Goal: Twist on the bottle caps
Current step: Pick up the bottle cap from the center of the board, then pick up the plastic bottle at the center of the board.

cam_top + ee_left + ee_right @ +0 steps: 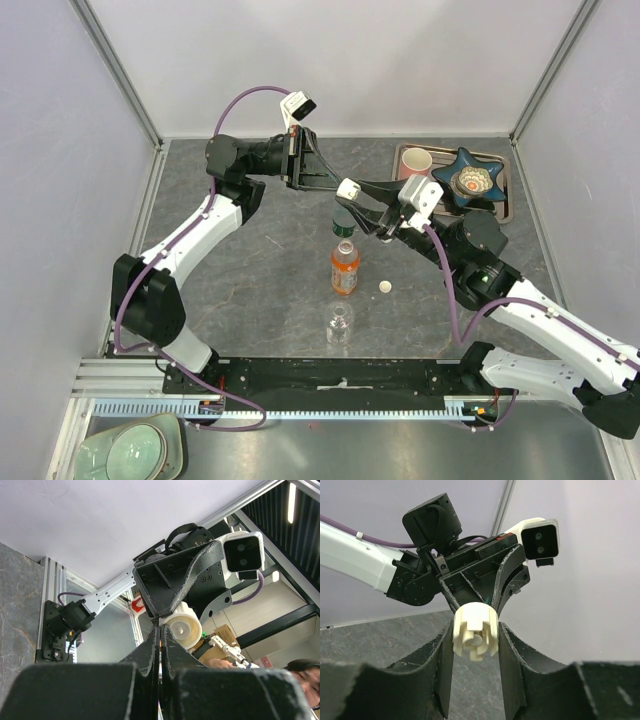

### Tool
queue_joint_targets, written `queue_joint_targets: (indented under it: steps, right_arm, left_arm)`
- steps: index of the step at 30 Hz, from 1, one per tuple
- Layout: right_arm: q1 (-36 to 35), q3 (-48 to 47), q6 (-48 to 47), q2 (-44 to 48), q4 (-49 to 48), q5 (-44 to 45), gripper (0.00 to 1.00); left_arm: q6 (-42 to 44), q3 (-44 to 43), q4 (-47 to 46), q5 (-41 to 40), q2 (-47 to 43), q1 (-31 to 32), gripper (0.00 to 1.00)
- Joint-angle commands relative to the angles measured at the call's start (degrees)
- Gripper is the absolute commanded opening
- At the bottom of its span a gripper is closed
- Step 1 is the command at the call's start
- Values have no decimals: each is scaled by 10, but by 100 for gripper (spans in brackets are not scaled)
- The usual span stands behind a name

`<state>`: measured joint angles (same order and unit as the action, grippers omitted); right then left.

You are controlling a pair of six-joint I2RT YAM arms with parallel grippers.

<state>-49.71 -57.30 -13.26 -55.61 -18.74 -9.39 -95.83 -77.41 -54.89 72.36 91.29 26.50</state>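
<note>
My right gripper (pixel 352 195) (pixel 474 635) is shut on a cream-white slotted bottle cap (pixel 475 632) (pixel 348 187) (pixel 184 625), held in the air above the table. My left gripper (pixel 333 183) (pixel 161 627) is shut, and its tips meet the cap's side with nothing gripped. Under the right gripper stands a bottle with green on it (pixel 343 227), mostly hidden. The orange bottle (pixel 345 268) stands upright in front of it. Nearer still is the tiny clear bottle (pixel 340 324). A second white cap (pixel 384 287) lies loose on the table to the right of the orange bottle.
At the back right, a tray (pixel 503 195) holds a pink mug (pixel 417 160) and a blue star-shaped dish (pixel 468 178). A pale green bowl (pixel 130 452) sits off the table at the near left. Walls close in the left, the right and the back.
</note>
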Motion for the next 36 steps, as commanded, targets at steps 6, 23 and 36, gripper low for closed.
queue_joint_targets:
  steps: [6,23,36]
  right_arm:
    - [-4,-54,24,11,35,-31,19]
    - [-4,-95,39,116,218,51,17]
    - [-4,-100,42,111,223,64,18]
  left_arm:
    - [133,-28,149,33,-21,-6,39]
    - [1028,89,932,-196,-217,66,64]
    - [1055,190,909,-270,-221,203,63]
